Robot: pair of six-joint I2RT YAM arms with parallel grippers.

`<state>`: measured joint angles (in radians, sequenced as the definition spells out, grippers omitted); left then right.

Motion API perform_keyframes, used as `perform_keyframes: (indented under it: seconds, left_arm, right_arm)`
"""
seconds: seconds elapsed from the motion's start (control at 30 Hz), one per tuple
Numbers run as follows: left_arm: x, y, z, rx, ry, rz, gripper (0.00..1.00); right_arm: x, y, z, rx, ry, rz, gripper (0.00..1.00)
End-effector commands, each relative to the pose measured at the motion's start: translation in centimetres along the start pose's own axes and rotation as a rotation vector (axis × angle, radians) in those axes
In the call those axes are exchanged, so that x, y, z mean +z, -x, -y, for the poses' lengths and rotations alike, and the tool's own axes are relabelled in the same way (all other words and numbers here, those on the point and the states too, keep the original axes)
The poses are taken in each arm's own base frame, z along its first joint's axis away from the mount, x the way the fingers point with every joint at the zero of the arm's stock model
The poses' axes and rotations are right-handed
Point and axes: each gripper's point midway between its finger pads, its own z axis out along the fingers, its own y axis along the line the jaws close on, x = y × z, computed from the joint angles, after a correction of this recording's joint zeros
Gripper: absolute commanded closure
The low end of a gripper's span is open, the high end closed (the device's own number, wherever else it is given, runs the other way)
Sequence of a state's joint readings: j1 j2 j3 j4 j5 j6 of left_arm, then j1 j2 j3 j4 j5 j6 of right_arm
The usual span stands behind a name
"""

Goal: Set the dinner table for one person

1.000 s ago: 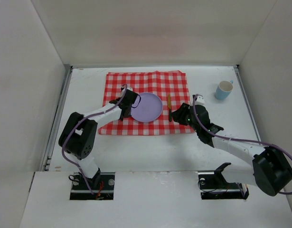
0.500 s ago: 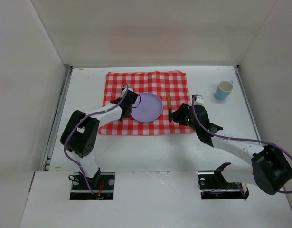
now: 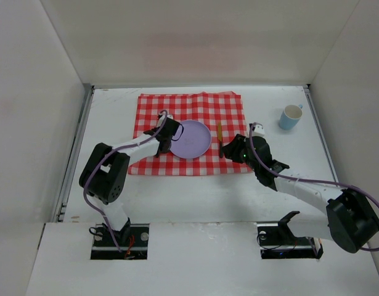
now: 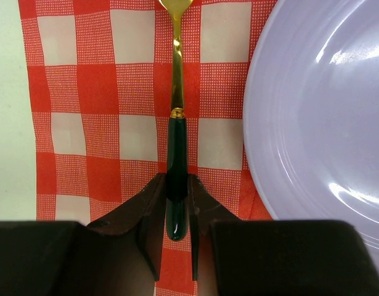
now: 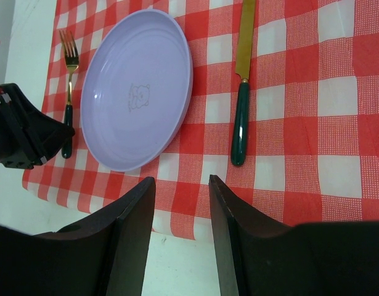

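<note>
My left gripper (image 4: 176, 180) is pinching the dark green end of the fork (image 4: 176, 142), one jaw on each side of the handle, and the fork lies flat on the checked cloth (image 4: 127, 80), just left of the lilac plate (image 4: 318, 123). It looks light and stiff. The glossy handle could slip, so I judge a grip low on the green part better than one on the thin twisted gold neck. The dinner table (image 3: 195, 191) fills the middle of the top view, broad, white and rigid. There is nothing to grasp there; it only carries the setting, and the cloth on it is soft enough to ruck if I drag anything. My right gripper (image 5: 182, 228) is partly open with nothing between the jaws, hanging above the lower edge of the cloth. Its camera shows what mine cannot: the fork's tines, the little print in the plate's centre, and the knife (image 5: 240, 117) lying straight just right of the plate. Only the top view catches the blue mug (image 3: 291, 116), off the cloth at right centre and well apart from the plate. That mug looks hard and breakable, best held across the rim or body.
</note>
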<state>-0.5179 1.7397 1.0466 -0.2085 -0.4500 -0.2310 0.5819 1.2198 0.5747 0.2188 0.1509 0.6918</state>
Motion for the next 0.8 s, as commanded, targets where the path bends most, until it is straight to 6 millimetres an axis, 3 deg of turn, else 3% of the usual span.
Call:
perform_keyframes:
  seconds: [0.0,0.37,0.6,0.77]
  left_arm:
    - [0.1,-0.6,-0.3,0.014,0.023,-0.008,0.95]
    - [0.6,-1.6,-0.3,0.012,0.032,-0.030,0.88]
    - [-1.3,0.4,-0.3,-0.026,0.013,0.037,0.53]
    - [-4.4,3.2,-0.3,-0.120,-0.034,0.143,0.45]
  right_arm:
    - [0.3,1.9,-1.0,0.003,0.031,0.067,0.54]
    - [0.4,1.8,-0.9,0.000,0.027,0.062,0.52]
    - [0.2,1.9,-0.9,-0.001,0.026,0.069,0.50]
    - [0.0,2.2,-1.0,-0.001,0.030,0.076,0.50]
